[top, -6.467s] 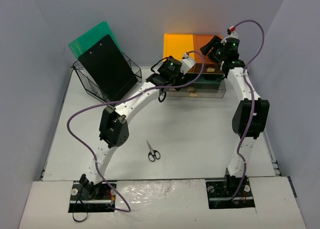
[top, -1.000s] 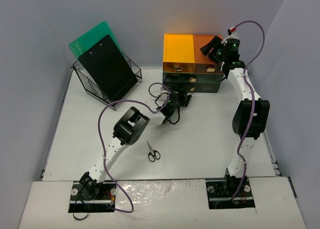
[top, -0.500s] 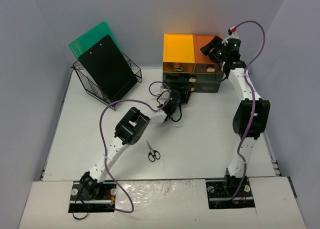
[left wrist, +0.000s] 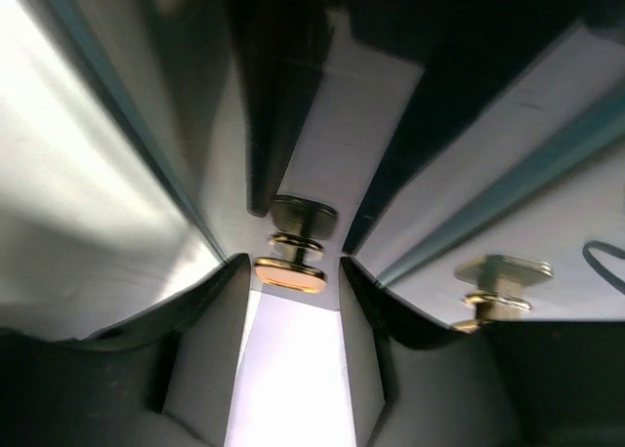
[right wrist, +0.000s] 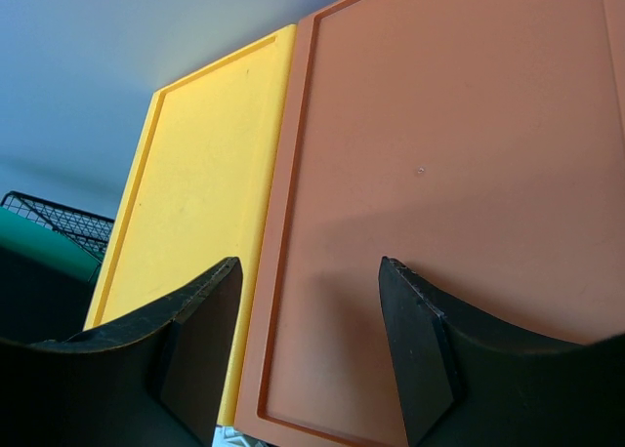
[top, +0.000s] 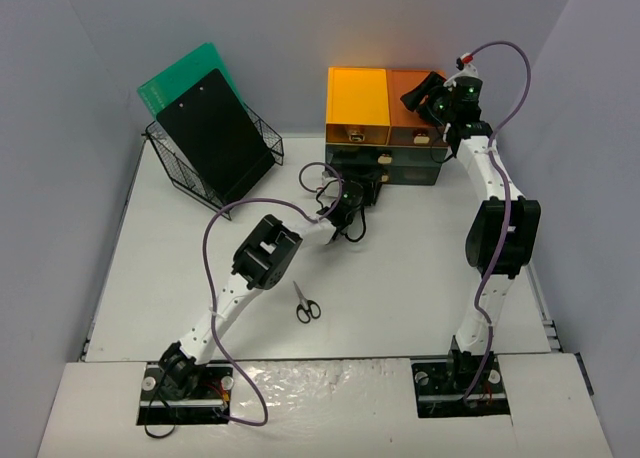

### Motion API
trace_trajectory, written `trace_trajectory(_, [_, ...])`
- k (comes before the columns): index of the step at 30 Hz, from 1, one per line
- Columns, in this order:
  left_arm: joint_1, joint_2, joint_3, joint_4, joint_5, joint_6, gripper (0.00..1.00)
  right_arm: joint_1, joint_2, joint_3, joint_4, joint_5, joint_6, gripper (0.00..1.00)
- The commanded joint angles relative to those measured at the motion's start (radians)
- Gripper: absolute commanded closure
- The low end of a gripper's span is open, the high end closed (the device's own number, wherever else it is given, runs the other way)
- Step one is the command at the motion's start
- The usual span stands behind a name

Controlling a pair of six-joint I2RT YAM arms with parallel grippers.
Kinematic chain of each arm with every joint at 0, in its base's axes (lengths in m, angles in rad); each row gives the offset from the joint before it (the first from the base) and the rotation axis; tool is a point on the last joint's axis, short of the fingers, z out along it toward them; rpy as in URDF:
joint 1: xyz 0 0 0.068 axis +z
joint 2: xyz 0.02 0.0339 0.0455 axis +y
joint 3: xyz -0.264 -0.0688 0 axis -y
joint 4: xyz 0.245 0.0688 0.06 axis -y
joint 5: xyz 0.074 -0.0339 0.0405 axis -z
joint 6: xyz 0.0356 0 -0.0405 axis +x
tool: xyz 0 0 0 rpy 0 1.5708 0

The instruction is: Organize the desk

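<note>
Two arms, left nearer: left fingers (left wrist: 210, 310) straddle the small brass drawer knob (left wrist: 293, 271) of the dark, orange-topped drawer unit (top: 405, 170) at the far side of the wide white matte surface (top: 420, 268). They are narrowly parted, not clamped (stem in line with them). Right fingers (right wrist: 195, 320) are half open and empty.

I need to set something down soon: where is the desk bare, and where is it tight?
Bare: the desk between the scissors and the right arm, and the left strip in front of the wire basket. Crowded: the back, where the left arm reaches the drawer unit beside the basket.
</note>
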Motion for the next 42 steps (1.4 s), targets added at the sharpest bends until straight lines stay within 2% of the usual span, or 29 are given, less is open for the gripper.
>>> trace_trajectory(1, [0.008,-0.026,0.083,0.025,-0.024,-0.005,0.72,-0.025,0.092,-0.098,-0.398,0.012,0.008,0.44])
trace_trajectory(4, [0.009,-0.015,0.103,0.018,-0.02,-0.007,0.78,-0.027,0.092,-0.096,-0.396,0.009,0.007,0.44])
trace_trajectory(7, [0.011,-0.016,0.111,0.018,-0.008,-0.011,0.99,-0.027,0.093,-0.087,-0.398,0.007,0.008,0.44])
trace_trajectory(8, [0.011,-0.022,0.105,0.022,-0.004,-0.01,1.0,-0.027,0.096,-0.085,-0.398,0.007,0.008,0.44])
trace_trajectory(12, [0.009,-0.055,0.057,0.035,0.005,-0.01,1.0,-0.03,0.1,-0.08,-0.396,0.006,0.008,0.44])
trace_trajectory(21, [-0.048,-0.247,-0.288,0.207,-0.012,-0.023,1.0,-0.033,0.113,-0.061,-0.398,0.001,0.015,0.44])
trace_trajectory(26, [-0.101,-0.316,-0.411,0.275,-0.023,-0.023,1.0,-0.033,0.114,-0.054,-0.398,0.0,0.015,0.44])
trace_trajectory(35, [-0.149,-0.36,-0.489,0.353,-0.006,0.008,1.0,-0.034,0.103,-0.069,-0.397,0.002,0.012,0.44])
trace_trajectory(38, [-0.141,-0.322,-0.478,0.434,0.02,0.015,0.94,-0.034,0.103,-0.071,-0.398,0.001,0.012,0.44])
trace_trajectory(40, [-0.129,-0.302,-0.444,0.47,0.055,0.033,0.61,-0.034,0.1,-0.069,-0.397,0.003,0.008,0.44])
trace_trajectory(42, [-0.129,-0.305,-0.438,0.49,0.077,0.064,0.47,-0.034,0.101,-0.069,-0.398,0.004,0.008,0.44])
